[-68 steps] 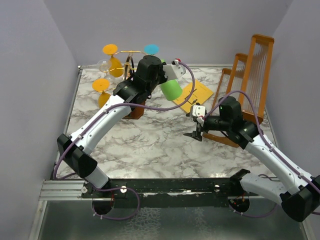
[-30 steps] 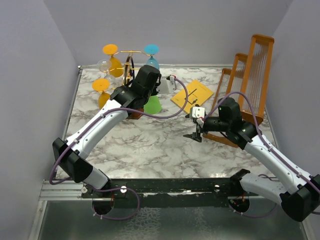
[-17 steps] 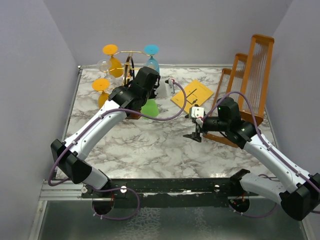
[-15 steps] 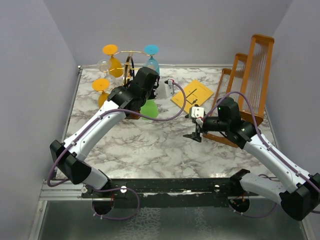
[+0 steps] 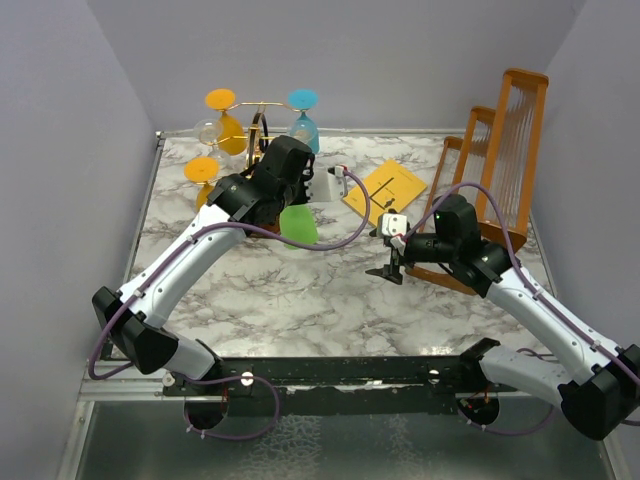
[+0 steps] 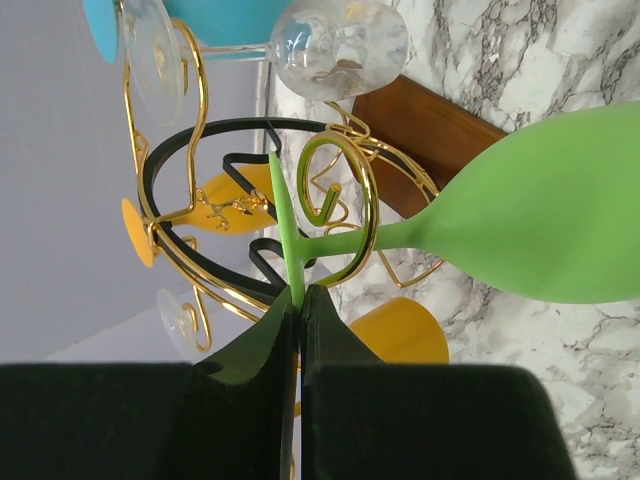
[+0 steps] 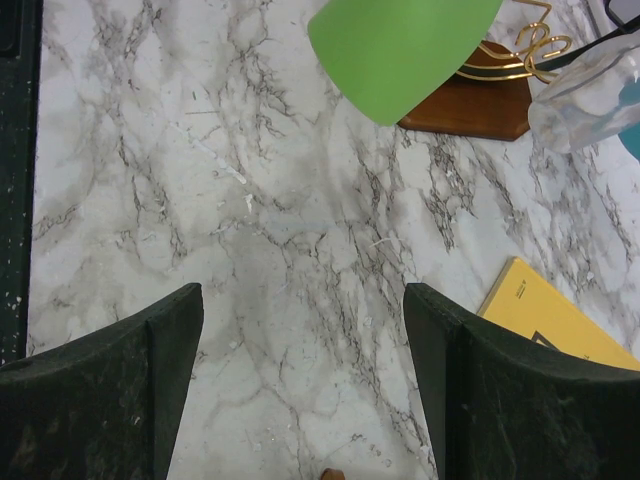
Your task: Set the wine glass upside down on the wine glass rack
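The left hand point(image 6: 300, 312) was clamped on the foot of the green wine glass point(image 6: 540, 225), its stem inside a gold curl of the wine glass rack point(image 6: 345, 200); the right hand point(image 7: 300, 340) hung apart over the table point(image 7: 280, 250)

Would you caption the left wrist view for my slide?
Left gripper pinches green wine glass by its foot, stem across rack curl.

green wine glass point(image 5: 298, 224): from above, stem and foot hidden behind the left arm point(image 5: 200, 250); bowl cut off by the left wrist view's right edge
wine glass rack point(image 6: 430, 128): from above, wooden base mostly behind that arm
left fingers point(image 6: 335, 340): unseen from above
yellow booklet point(image 7: 545, 320): cut off at the right wrist view's corner
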Motion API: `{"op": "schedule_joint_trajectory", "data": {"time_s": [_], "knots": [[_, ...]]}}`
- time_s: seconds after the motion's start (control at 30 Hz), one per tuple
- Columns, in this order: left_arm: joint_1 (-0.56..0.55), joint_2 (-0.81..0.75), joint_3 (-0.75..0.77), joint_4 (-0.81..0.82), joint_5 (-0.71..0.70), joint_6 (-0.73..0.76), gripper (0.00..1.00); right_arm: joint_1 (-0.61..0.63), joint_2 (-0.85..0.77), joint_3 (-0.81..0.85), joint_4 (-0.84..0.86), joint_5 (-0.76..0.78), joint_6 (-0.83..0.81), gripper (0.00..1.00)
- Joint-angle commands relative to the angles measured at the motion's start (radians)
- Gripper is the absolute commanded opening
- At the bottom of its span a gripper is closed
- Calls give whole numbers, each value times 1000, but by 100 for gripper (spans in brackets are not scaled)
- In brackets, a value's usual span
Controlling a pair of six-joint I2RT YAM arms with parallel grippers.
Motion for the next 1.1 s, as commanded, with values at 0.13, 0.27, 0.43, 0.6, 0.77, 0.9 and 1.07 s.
{"op": "schedule_joint_trajectory", "data": {"time_s": [0.13,0.27,0.43,0.6,0.77,0.9,1.07], "knots": [[0,-12,49,4,69,-3,0,-2,-1,-19,27,19,-9,80],[0,-6,62,6,88,-5,0,-2,-3,-24,28,12,-10,80],[-1,11,91,-1,119,-25,0,-2,0,-19,28,22,-8,81],[-3,38,107,2,118,-30,0,-2,0,-19,28,26,-11,81],[-5,61,123,30,92,-48,0,-2,-3,-24,29,25,-14,81],[-5,75,131,35,68,-56,0,-2,-5,-27,31,23,-13,81],[-5,82,127,30,26,-50,3,-2,-6,-26,31,25,-10,81]]}}
